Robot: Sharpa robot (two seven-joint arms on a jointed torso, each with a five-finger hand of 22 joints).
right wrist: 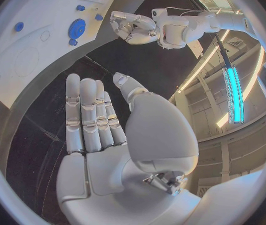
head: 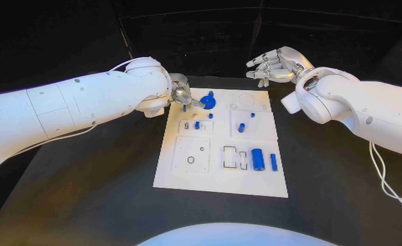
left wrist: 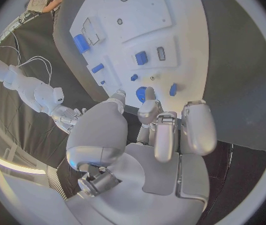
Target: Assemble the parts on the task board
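The white task board (head: 219, 179) lies in the middle of the black table. A round blue gear (head: 208, 103) sits near its far left corner, with small blue pegs (head: 210, 116) around it. My left hand (head: 182, 95) hovers at that corner, fingers partly curled, their tips beside the gear (left wrist: 141, 94). Nothing shows in its grasp. One blue peg (left wrist: 172, 89) stands just beside its fingers. My right hand (head: 276, 64) is raised beyond the board's far right corner, fingers apart and holding nothing (right wrist: 92, 120). The right wrist view shows the gear (right wrist: 78, 27) with the left hand (right wrist: 133, 27) next to it.
A thick blue cylinder (head: 258, 159) and a slim blue bar (head: 274, 162) lie near the board's front right. Another blue piece (head: 241, 127) stands mid-board. A recessed plate with a small black ring (head: 191, 160) sits at front left. Bare black table surrounds the board.
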